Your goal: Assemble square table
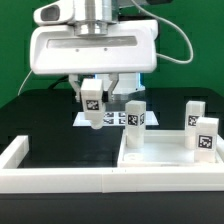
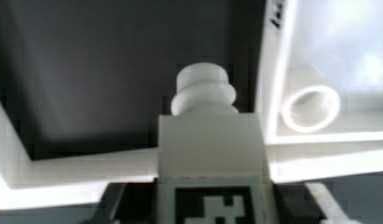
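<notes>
- The robot's jaws (image 1: 93,108) are clamped on a white tagged leg (image 1: 93,104), lifted clear of the black tabletop (image 1: 45,118) so it can be carried
- The held leg hangs just off the square top's (image 1: 165,160) corner on the exterior view's left, in front of the marker board (image 1: 112,118)
- In the wrist view the leg's (image 2: 209,120) threaded tip points at the black tabletop, left of a round socket (image 2: 312,106) in the top (image 2: 330,60), probably its target
- Three more legs, one being (image 1: 134,116), stand upright on the top, waiting
</notes>
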### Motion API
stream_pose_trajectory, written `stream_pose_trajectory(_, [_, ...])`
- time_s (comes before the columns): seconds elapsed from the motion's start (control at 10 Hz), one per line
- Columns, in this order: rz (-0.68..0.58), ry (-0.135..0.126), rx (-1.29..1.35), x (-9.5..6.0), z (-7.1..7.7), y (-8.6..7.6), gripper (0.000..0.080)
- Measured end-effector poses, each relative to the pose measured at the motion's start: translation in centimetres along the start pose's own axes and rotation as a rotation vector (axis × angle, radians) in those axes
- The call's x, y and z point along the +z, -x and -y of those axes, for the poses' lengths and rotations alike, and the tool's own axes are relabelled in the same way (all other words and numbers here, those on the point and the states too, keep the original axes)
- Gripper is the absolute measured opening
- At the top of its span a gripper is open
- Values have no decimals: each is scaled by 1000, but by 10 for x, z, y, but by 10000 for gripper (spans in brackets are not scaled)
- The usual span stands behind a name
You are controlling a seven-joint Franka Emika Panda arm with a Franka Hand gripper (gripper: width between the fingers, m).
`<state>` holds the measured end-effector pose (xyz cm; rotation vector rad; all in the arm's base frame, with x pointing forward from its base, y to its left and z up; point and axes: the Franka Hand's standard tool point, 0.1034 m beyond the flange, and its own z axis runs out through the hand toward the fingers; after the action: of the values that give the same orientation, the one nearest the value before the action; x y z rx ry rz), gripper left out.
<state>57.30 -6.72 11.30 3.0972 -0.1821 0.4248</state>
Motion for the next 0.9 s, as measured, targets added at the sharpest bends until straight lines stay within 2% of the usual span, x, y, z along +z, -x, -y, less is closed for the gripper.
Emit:
stream_pose_trajectory(0.1, [-19, 11, -1, 0, -3, -1, 287])
stream_pose_trajectory(0.4, [-214, 112, -42, -5, -19, -1, 287])
stream_pose_trajectory(0.5, [-196, 89, -27, -1, -8, -1, 287])
stream_pose_trajectory(0.7, [-220, 81, -33, -2, 1, -14, 287])
stream_pose_trajectory(0.9, [-258, 76, -25, -1, -1, -27, 287])
